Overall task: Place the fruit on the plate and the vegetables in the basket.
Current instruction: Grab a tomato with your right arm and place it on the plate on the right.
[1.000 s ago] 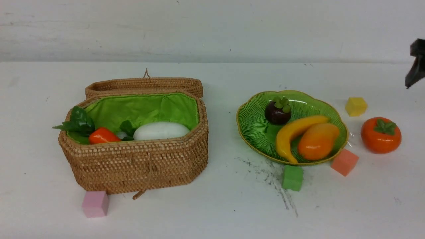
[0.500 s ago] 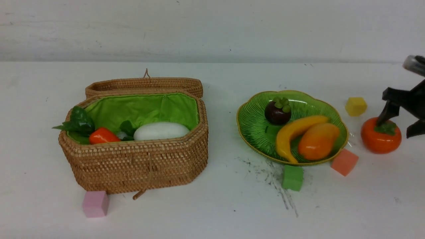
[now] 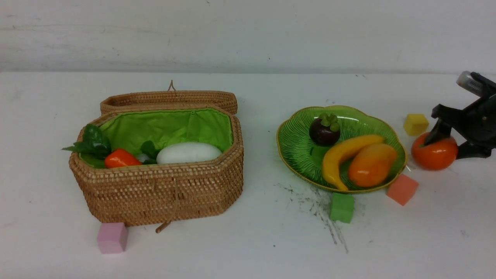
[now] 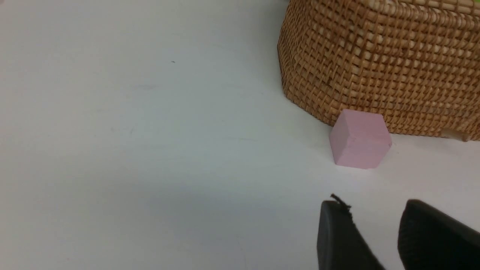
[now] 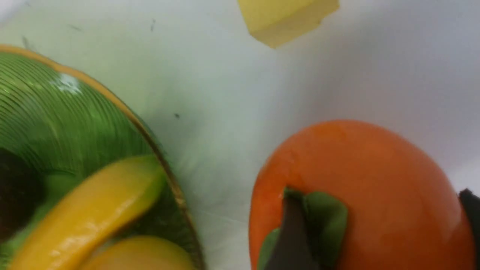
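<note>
The orange-red persimmon (image 3: 433,154) (image 5: 360,180) sits tipped at the far right of the table, just right of the green plate (image 3: 294,155) (image 5: 56,123). My right gripper (image 3: 442,150) (image 5: 378,195) is shut on it, one finger on its green leaf top, the other against its far side. The plate holds the mangosteen (image 3: 324,131), banana (image 3: 341,153) (image 5: 86,210) and mango (image 3: 371,164). The open wicker basket (image 3: 162,193) (image 4: 382,67) holds the white radish (image 3: 188,152) and the red pepper (image 3: 120,158). My left gripper (image 4: 373,206) hangs open and empty near the basket's front corner.
Small cubes lie about: pink (image 3: 112,237) (image 4: 360,138) at the basket's front left corner, green (image 3: 341,207) and salmon (image 3: 402,189) against the plate's front rim, yellow (image 3: 415,124) (image 5: 285,18) behind the persimmon. The basket lid (image 3: 168,99) lies back behind it.
My right gripper came in from the far right edge, dropped over the persimmon and narrowed onto it. The persimmon tipped and shifted a little toward the plate. The left side is unchanged.
</note>
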`<action>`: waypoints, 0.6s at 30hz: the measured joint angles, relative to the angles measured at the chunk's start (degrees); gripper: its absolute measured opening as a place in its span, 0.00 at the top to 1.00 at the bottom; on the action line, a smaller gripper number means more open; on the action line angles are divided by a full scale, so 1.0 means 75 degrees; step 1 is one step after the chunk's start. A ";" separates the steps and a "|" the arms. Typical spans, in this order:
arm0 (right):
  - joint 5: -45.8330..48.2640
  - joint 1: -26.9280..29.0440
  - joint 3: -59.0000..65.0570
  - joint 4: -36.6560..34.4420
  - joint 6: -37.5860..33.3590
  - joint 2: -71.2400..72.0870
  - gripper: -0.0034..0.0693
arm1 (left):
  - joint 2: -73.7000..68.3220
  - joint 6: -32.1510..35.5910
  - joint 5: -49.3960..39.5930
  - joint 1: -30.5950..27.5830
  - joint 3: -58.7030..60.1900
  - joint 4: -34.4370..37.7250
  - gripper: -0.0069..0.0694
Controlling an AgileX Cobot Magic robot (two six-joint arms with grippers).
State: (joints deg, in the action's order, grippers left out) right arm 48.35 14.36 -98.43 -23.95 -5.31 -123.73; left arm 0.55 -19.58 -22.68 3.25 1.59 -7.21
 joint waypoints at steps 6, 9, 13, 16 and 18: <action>0.0245 -0.0053 0.0077 -0.0454 -0.0794 0.0845 0.25 | 0.0000 0.0000 0.0000 0.0000 0.0000 0.0000 0.60; 0.0245 -0.0433 0.0043 -0.1610 -0.1933 0.1342 0.25 | 0.0000 0.0000 0.0000 0.0000 0.0000 0.0000 0.60; 0.0172 -0.1030 0.0017 -0.2815 -0.3026 0.1437 0.25 | 0.0000 0.0000 0.0000 0.0000 0.0000 0.0000 0.60; -0.0722 -0.1592 0.0017 -0.3432 -0.3432 0.1048 0.25 | 0.0000 0.0000 0.0000 0.0000 0.0000 0.0000 0.60; -0.1541 -0.1782 0.0017 -0.3525 -0.3465 0.0717 0.25 | 0.0000 0.0000 0.0000 0.0000 0.0000 0.0000 0.60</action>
State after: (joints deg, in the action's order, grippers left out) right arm 36.80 0.99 -98.30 -50.39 -31.30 -118.35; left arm 0.55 -19.58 -22.68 3.25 1.59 -7.21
